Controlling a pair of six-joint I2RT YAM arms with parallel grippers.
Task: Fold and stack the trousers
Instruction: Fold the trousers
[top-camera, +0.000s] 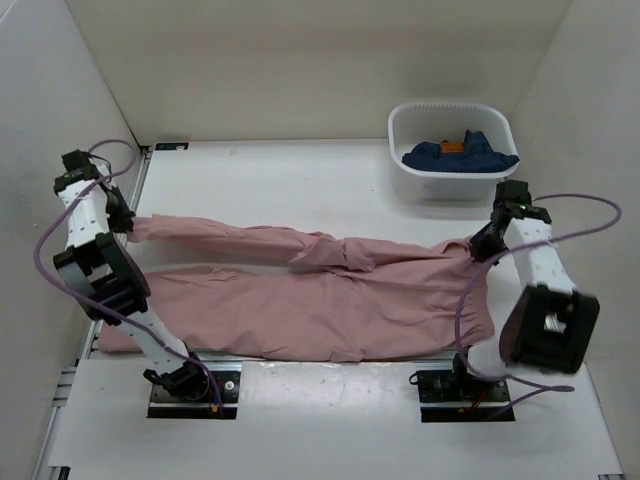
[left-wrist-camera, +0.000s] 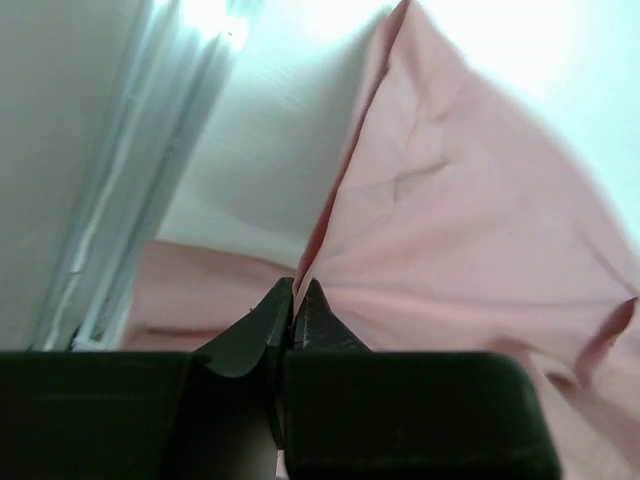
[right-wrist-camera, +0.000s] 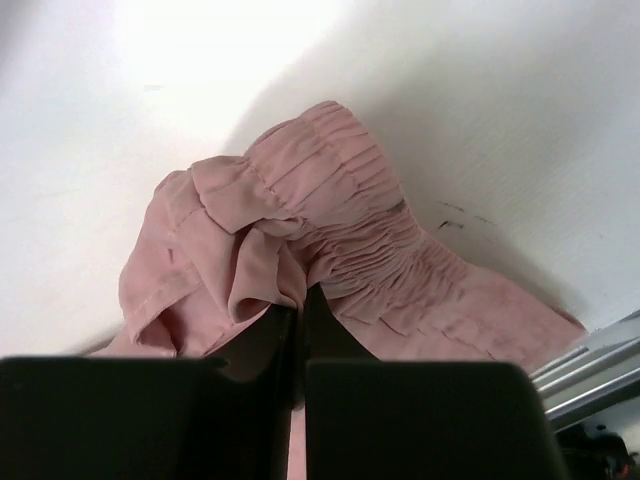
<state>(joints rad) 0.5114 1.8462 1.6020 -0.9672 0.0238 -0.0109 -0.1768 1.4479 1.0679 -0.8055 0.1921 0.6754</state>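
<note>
The dusty-pink trousers (top-camera: 300, 300) lie spread across the table, legs pointing left and gathered waistband at the right. My left gripper (top-camera: 122, 222) is at the far leg's hem, shut on the thin pink cloth (left-wrist-camera: 420, 240), whose edge runs into the closed tips of the gripper (left-wrist-camera: 295, 292). My right gripper (top-camera: 484, 243) is at the far corner of the waistband, shut on the bunched, pleated fabric (right-wrist-camera: 330, 210), the tips of the gripper (right-wrist-camera: 300, 298) pressed together in the folds.
A white tub (top-camera: 452, 150) holding a dark blue garment with an orange tag (top-camera: 460, 152) stands at the back right. White walls enclose the table on three sides. A metal rail (left-wrist-camera: 130, 200) runs along the left table edge.
</note>
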